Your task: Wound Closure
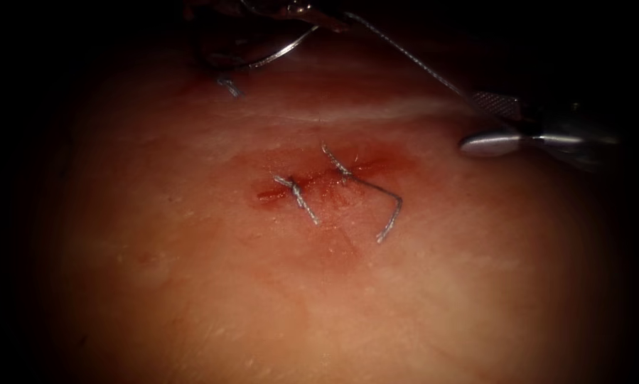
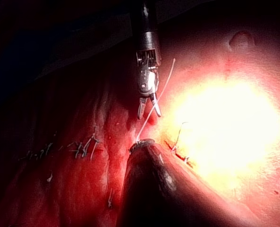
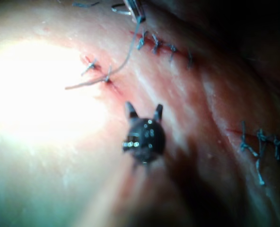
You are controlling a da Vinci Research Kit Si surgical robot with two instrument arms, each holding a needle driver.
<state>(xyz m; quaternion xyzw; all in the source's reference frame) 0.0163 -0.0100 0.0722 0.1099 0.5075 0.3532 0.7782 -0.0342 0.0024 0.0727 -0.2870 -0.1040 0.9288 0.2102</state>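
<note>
Right arm: shaft comes in from the right edge of the endoscope view, wrist about level, held above the tissue [image 1: 333, 299] and off to the right of the cut [image 1: 319, 186]. Right gripper [image 1: 470, 121] is spread wide with nothing between the jaws. The right wrist view shows the same: both jaws splayed, gap empty, tips clear of the surface.

Thread [image 1: 404, 53]: a loose line runs from near the upper jaw of the right gripper up and away toward the left gripper. It runs on past that jaw to a free end; can't tell if it actually touches. In the left wrist view the thread passes just beside the open right gripper.

Left arm: at the far edge of the tissue, well apart from the right gripper and beyond the cut, mostly in shadow. Left gripper [image 3: 136, 14] has the thread leaving from its tip. Can't tell whether it's spread or pinching.

Needle [image 1: 283, 48]: curved, lying just beside the left gripper, over the far edge of the tissue, well away from the right gripper. It is not in the cut. Can't tell whether the left gripper has it.

The cut sits between the two grippers, nearer the right one, with stitches across it, cut ends of thread [image 1: 301, 199] sticking out, and red fluid [image 1: 376, 163] around it.
</note>
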